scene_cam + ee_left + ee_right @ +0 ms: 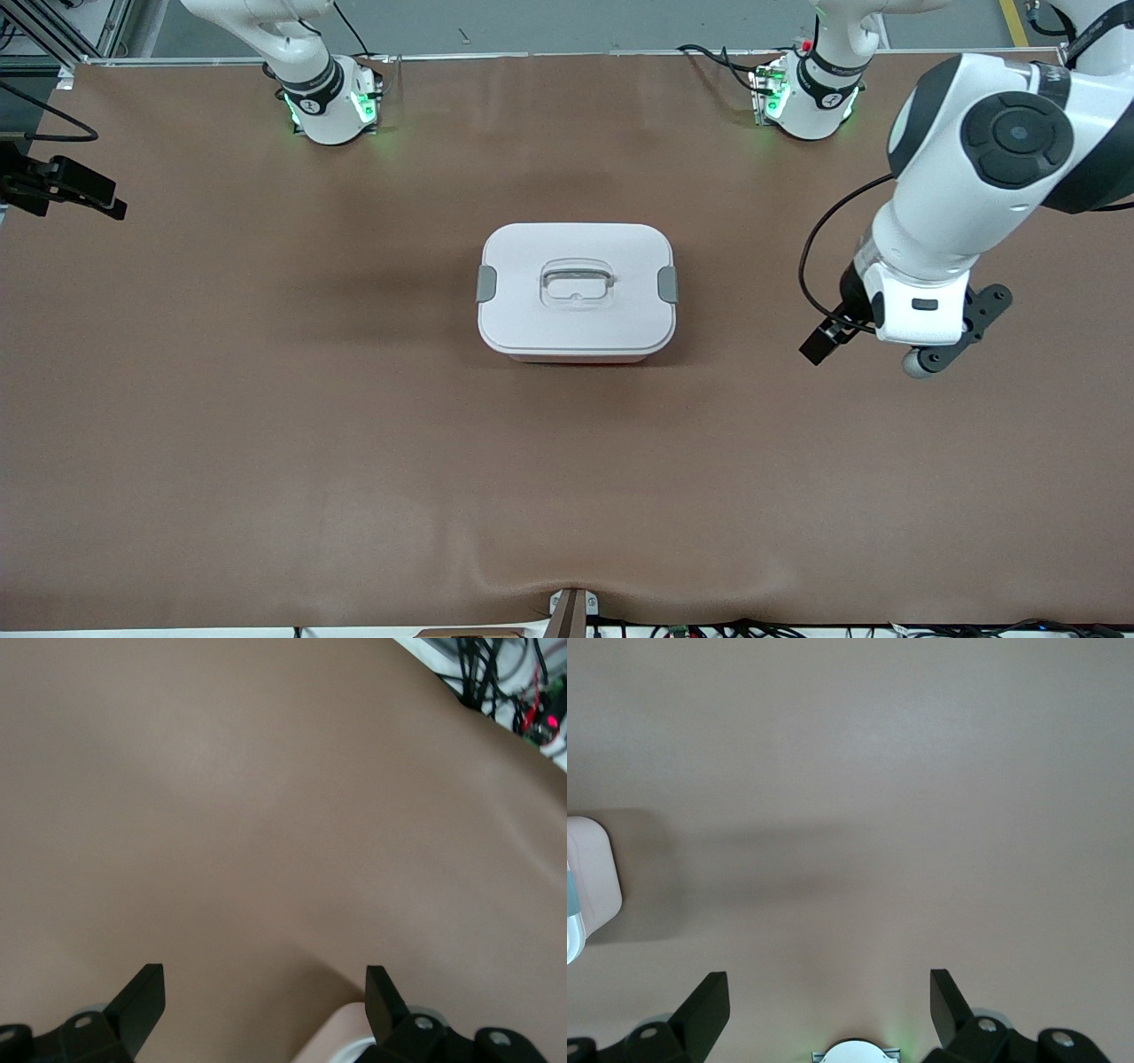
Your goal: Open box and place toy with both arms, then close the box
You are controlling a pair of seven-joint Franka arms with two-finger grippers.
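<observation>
Box: one, rounded-rectangular, white lid seated and closed, grey clips at both short ends, clear recessed handle on top; a sliver of pink tub shows beneath the lid edge nearest the front camera. It stands at the middle of the brown table. Toy: not visible in any view. Left gripper: raised over bare table toward the left arm's end, well apart from the box, fingers spread wide, nothing held. Right gripper: over bare table toward the right arm's end, fingers likewise spread and empty; a corner of the box shows at the edge of its wrist view.
</observation>
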